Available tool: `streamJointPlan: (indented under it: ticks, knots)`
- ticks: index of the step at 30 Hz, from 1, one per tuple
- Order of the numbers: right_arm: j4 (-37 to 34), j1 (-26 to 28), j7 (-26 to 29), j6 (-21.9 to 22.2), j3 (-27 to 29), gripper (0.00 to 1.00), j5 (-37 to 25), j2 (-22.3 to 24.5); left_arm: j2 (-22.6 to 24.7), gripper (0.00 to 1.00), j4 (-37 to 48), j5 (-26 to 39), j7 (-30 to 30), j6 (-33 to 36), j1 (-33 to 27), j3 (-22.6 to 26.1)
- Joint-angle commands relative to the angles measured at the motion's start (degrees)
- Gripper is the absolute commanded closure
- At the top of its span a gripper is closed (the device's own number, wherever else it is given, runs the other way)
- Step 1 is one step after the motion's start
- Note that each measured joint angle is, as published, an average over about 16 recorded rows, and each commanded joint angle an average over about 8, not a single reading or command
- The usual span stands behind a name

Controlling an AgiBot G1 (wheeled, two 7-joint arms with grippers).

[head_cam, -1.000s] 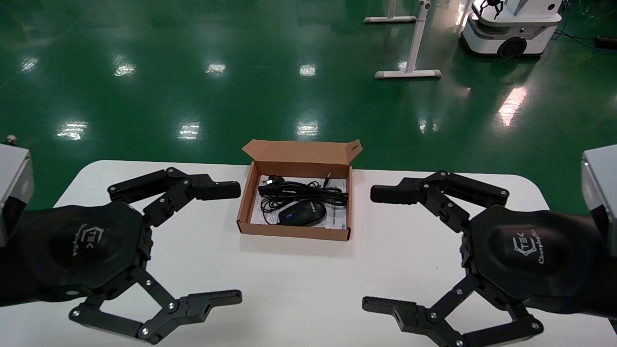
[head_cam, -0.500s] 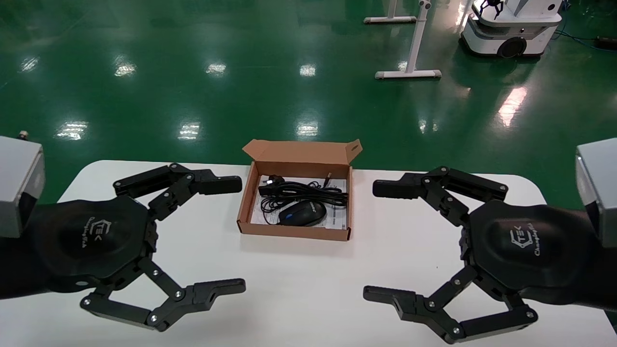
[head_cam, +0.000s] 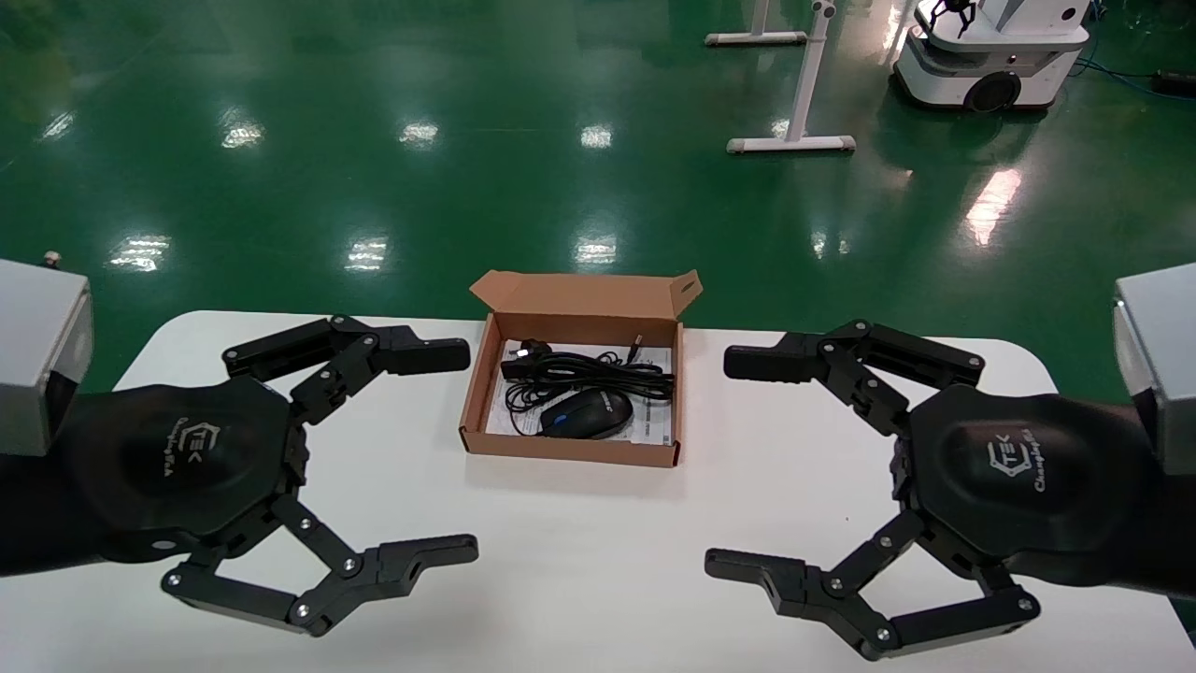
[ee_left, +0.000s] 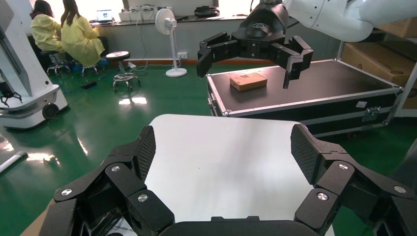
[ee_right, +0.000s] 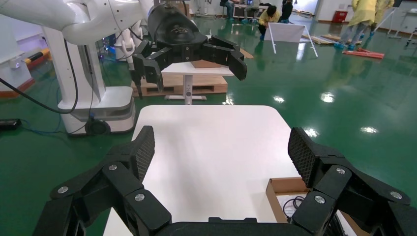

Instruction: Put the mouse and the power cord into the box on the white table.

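Note:
The brown cardboard box [head_cam: 570, 451] stands open at the far middle of the white table [head_cam: 579, 570], its flap lid raised at the back. Inside on the white paper lie the black mouse [head_cam: 586, 413] with its blue wheel and, behind it, the looped power cord [head_cam: 598, 372]. My left gripper [head_cam: 450, 454] hovers open to the left of the box and holds nothing. My right gripper [head_cam: 731, 465] hovers open to the right of it, also holding nothing. The right wrist view shows a corner of the box [ee_right: 282, 188] with a bit of black wire [ee_right: 295, 203] inside.
Green floor lies beyond the table's far edge, with white stand legs [head_cam: 792, 142] and a white robot base [head_cam: 992, 58] at the far right. In the left wrist view a black flight case [ee_left: 314, 93] stands past the table's end.
Both grippers have drifted a little farther from me, staying wide open. The box, mouse and power cord have not moved.

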Motion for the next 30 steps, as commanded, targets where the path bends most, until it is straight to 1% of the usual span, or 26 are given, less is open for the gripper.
streamJointPlan:
  ticks: [1,30]
  knots:
    - [-0.03,0.02,-0.01,0.01,-0.01,0.0,-0.01,-0.01,0.02,0.0,0.03,0.03,0.01,-0.01,-0.03,0.02]
    - [-0.16,0.11,-0.08,0.06,-0.07,0.0,-0.11,-0.05,0.11,0.0,0.17,0.13,0.08,-0.09,-0.12,0.11]
